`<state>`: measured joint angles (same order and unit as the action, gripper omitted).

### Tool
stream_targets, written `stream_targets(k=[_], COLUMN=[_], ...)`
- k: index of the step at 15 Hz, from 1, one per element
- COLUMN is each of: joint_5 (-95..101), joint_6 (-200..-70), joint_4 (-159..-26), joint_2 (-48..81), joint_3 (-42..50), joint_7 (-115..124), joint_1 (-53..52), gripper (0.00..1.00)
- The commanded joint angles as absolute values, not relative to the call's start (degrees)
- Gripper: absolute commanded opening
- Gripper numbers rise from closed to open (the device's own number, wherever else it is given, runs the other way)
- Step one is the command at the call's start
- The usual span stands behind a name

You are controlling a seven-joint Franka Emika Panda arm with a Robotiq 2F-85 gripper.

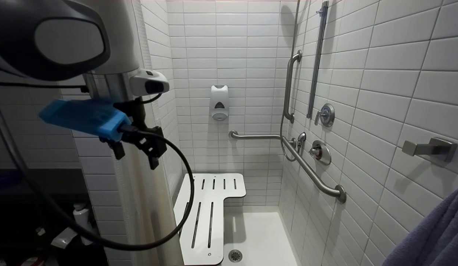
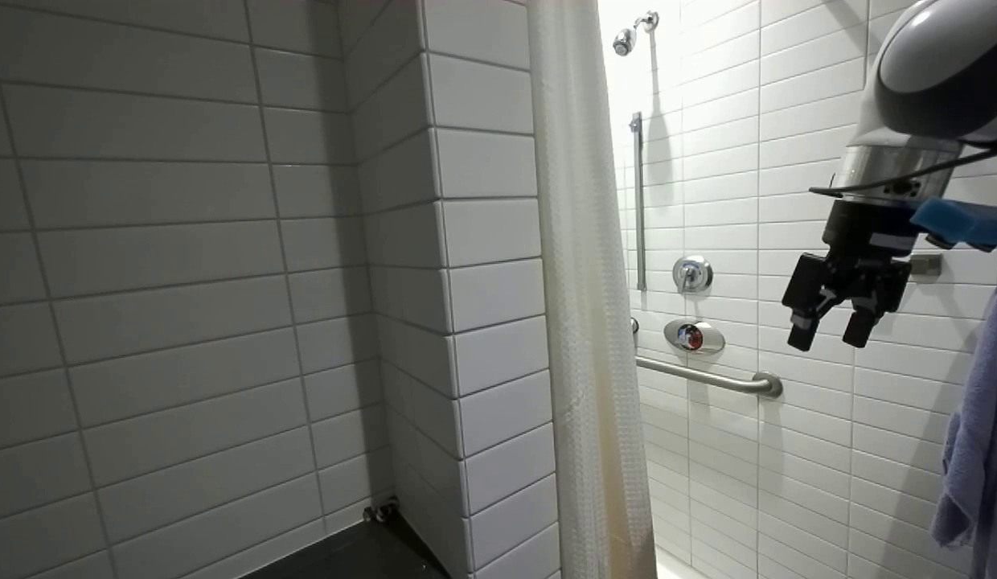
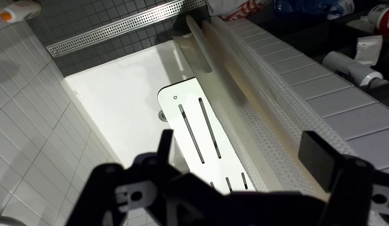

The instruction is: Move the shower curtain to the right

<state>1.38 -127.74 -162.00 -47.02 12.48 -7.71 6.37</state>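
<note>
The shower curtain (image 1: pixel 142 207) is a tall cream-white sheet bunched in vertical folds at the left of the shower opening in an exterior view. It also hangs beside the tiled corner in an exterior view (image 2: pixel 583 281). In the wrist view the curtain (image 3: pixel 263 125) runs diagonally down to the floor, its folds passing between and behind the fingers. My gripper (image 1: pixel 136 160) is open and empty, its fingers pointing down in front of the curtain. In an exterior view the gripper (image 2: pixel 829 339) appears apart from the curtain, to its right. It spreads wide in the wrist view (image 3: pixel 243 150).
A white slatted seat (image 1: pixel 203 229) stands beside the curtain. Grab bars (image 1: pixel 310 168) and shower valves line the tiled wall. A purple towel (image 1: pixel 432 232) hangs at the right. A black cable (image 1: pixel 192 184) loops below my wrist. A tiled wall corner (image 2: pixel 498 322) adjoins the curtain.
</note>
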Motion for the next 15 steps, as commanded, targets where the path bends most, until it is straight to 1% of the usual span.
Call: stream_targets(k=[1,15], joint_5=[0.79,1.44], joint_6=[-127.55,-126.22], joint_4=[-161.87,-159.64], joint_2=[-46.94,-46.61], joint_3=[11.9,11.76], joint_7=[-8.14,-8.08], joint_1=[6.94,7.41], gripper=[1.0,1.0])
